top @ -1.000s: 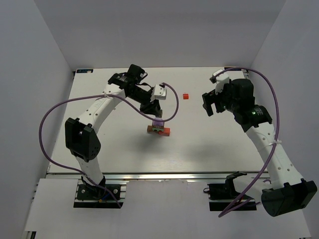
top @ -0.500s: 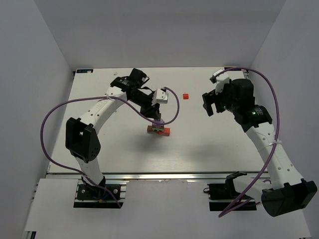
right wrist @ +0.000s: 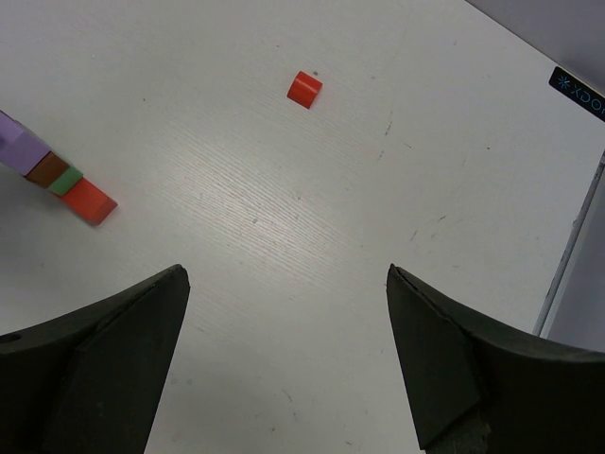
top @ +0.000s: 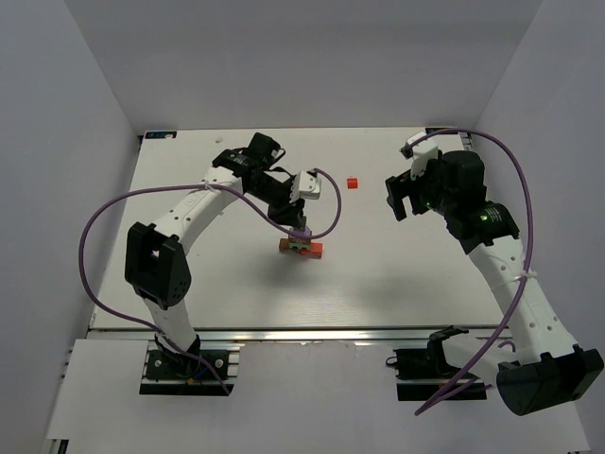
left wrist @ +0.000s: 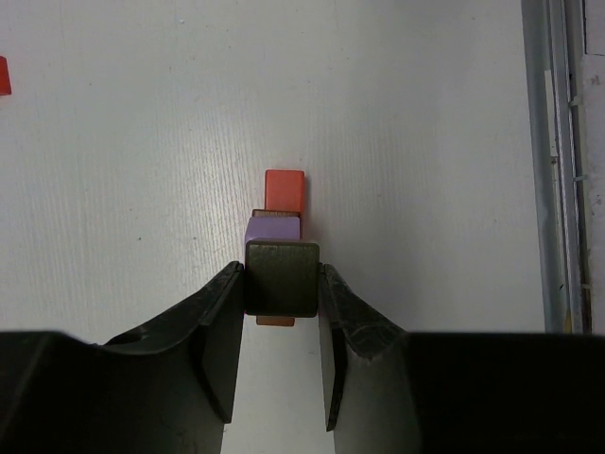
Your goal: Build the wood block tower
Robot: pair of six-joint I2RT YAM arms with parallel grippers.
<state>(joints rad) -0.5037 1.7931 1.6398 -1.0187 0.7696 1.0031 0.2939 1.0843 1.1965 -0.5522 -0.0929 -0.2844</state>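
The dark grey block (left wrist: 282, 277) is gripped on two opposite sides by the left hand (left wrist: 281, 279), which is closed on it directly above the tower (top: 301, 246), a little left of the middle of the bench (top: 397, 274). In the left wrist view a lilac block (left wrist: 272, 228) is seen partly covered by the dark one, with a red bar (left wrist: 285, 189) jutting out beyond it and a sliver of brown (left wrist: 275, 322) on the opposite side. Whether the dark block is already seated or hangs just above cannot be told. The step in hand is judged to be the placing of this piece. It is best brought straight down with its edges squared to the lilac block, since the two look slightly offset and the stack is narrow. The grip should be loosened only once the block is fully borne from below, and only a little, so that neither finger drags it sideways. The hand should then be drawn straight up, as a sideways brush could topple the lot. The right hand (right wrist: 285, 274) is spread wide and holds nothing, over the far right of the bench. A loose red cube (right wrist: 304, 89) lies beyond and to the right of the tower, well apart from it, and is probably to be fetched afterwards.
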